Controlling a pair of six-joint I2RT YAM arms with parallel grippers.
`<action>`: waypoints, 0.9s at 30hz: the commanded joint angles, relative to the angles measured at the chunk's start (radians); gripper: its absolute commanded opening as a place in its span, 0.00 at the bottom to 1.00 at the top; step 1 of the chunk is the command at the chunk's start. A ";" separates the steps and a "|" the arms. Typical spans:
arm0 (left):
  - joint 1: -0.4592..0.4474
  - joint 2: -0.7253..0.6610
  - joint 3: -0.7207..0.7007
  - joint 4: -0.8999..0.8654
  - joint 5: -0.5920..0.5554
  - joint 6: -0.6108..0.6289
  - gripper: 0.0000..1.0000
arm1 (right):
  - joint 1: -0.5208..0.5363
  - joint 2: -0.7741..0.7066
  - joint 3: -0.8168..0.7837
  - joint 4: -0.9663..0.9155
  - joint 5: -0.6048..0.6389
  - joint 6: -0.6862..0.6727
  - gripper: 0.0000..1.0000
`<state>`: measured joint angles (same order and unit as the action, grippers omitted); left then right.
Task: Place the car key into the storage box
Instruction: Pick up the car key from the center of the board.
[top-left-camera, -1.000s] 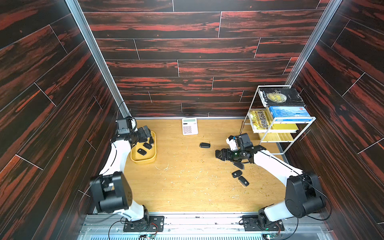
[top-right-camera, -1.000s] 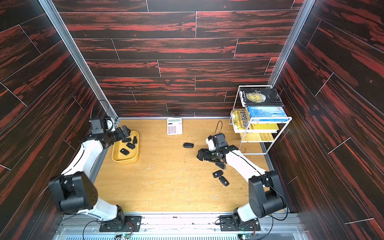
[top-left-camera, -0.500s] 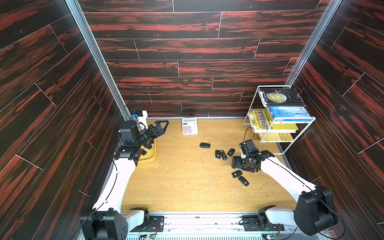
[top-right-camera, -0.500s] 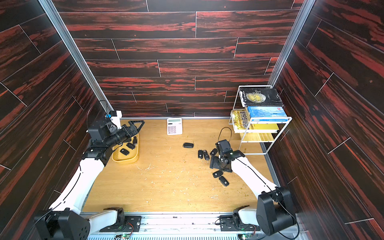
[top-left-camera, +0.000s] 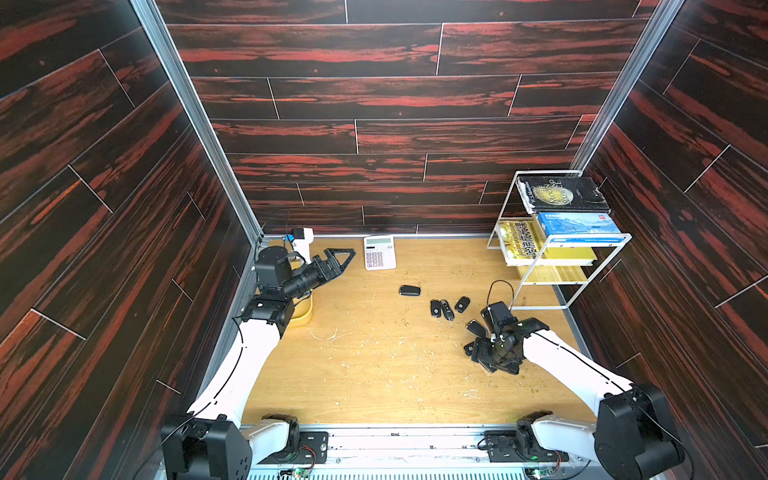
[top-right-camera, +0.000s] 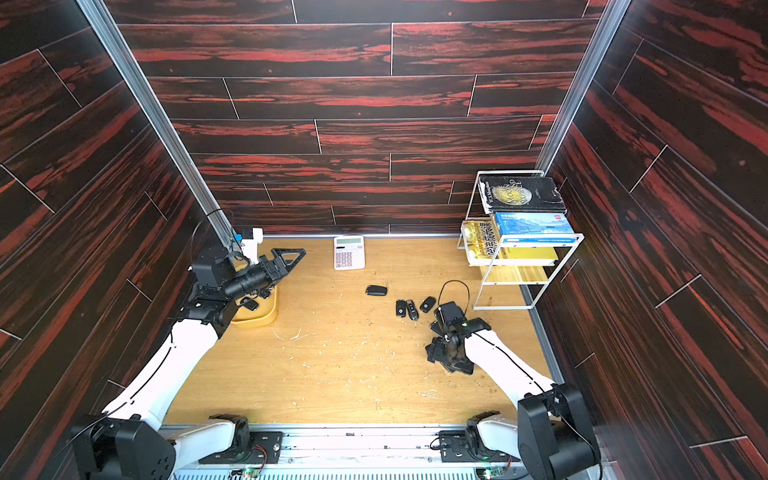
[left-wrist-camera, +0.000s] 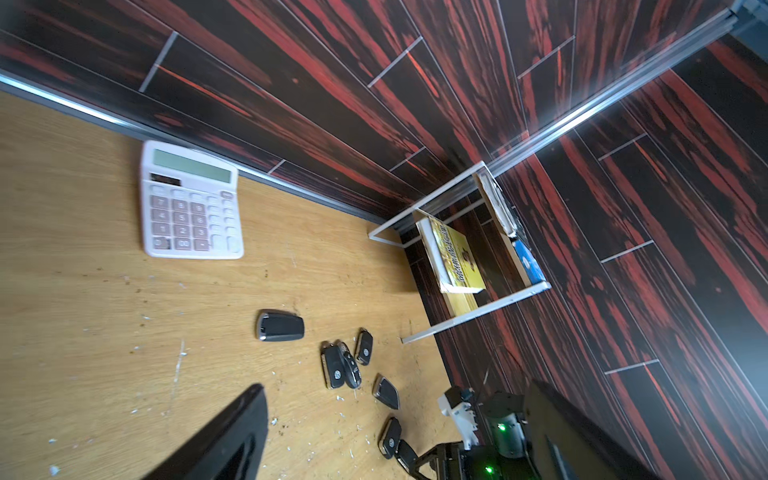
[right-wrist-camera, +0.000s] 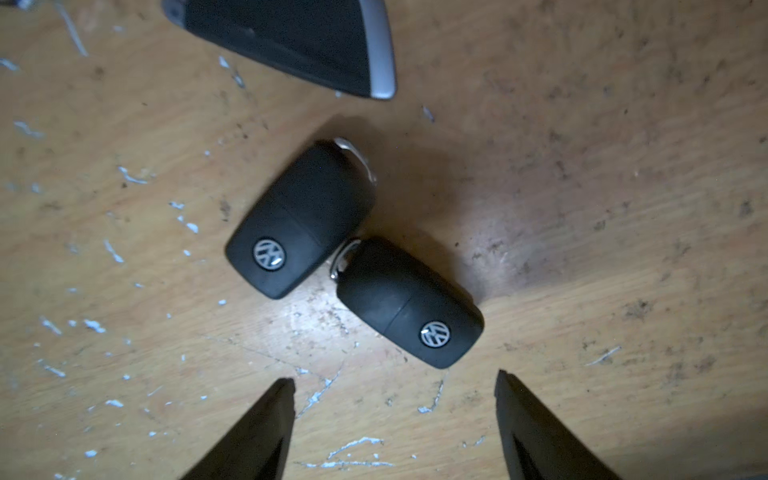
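Observation:
Several black car keys lie on the wooden table, among them a lone key and a cluster of three. The right wrist view shows two VW keys touching at an angle. My right gripper hangs open just short of the nearer one, with nothing between its fingers. From above, that gripper hides this pair. The yellow storage box sits at the left edge and holds a key; my left arm covers much of it. My left gripper is open and empty, raised above the box.
A white calculator lies by the back wall. A white wire book rack with books stands in the back right corner, close behind my right arm. A silver-edged key lies just beyond the VW pair. Pale flecks litter the table.
My left gripper rose higher from above the storage box and swung toward the calculator. My right gripper moved from the cluster of three keys to the front pair, and its jaws narrowed slightly.

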<state>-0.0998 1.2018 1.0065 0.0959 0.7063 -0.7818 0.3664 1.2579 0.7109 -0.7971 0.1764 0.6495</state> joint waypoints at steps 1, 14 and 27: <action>-0.027 -0.033 -0.008 0.035 -0.009 0.022 1.00 | 0.002 0.015 -0.003 0.026 0.019 0.030 0.80; -0.078 -0.045 0.007 0.011 -0.019 0.056 1.00 | 0.002 0.139 -0.067 0.174 0.040 0.028 0.80; -0.080 -0.010 0.013 0.019 -0.018 0.068 1.00 | 0.002 0.179 -0.096 0.208 -0.033 0.086 0.81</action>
<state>-0.1761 1.1820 1.0023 0.1020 0.6876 -0.7326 0.3664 1.3933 0.6582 -0.6384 0.2016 0.6895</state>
